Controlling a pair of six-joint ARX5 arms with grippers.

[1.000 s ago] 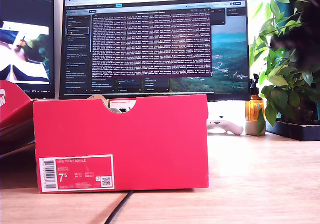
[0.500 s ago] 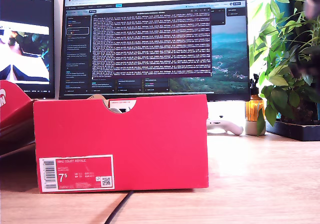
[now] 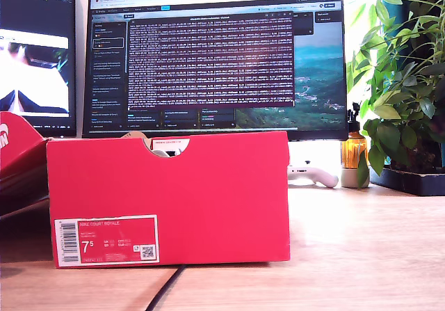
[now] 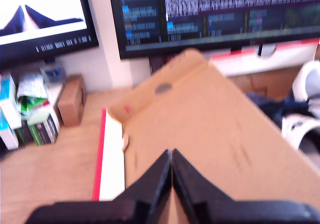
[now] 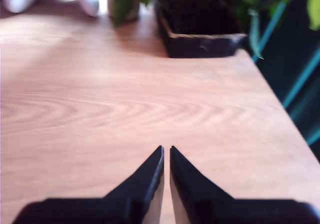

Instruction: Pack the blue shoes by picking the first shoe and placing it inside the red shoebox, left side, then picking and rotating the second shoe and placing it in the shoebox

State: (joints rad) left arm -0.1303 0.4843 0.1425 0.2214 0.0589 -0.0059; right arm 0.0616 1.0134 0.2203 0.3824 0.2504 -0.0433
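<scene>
standing before the monitor point(image 3: 215, 60), the red shoebox point(image 3: 167, 200) hides its contents; both tools pressed together.

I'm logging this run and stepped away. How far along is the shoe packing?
Seemingly done: a blue shoe shows beyond a cardboard flap in my first wrist view, likely inside the red shoebox; one or two, I cannot tell. In hand: nothing; my first gripper and my second gripper are shut, empty. Left: perhaps nothing, since the visible table holds no shoe.
</scene>
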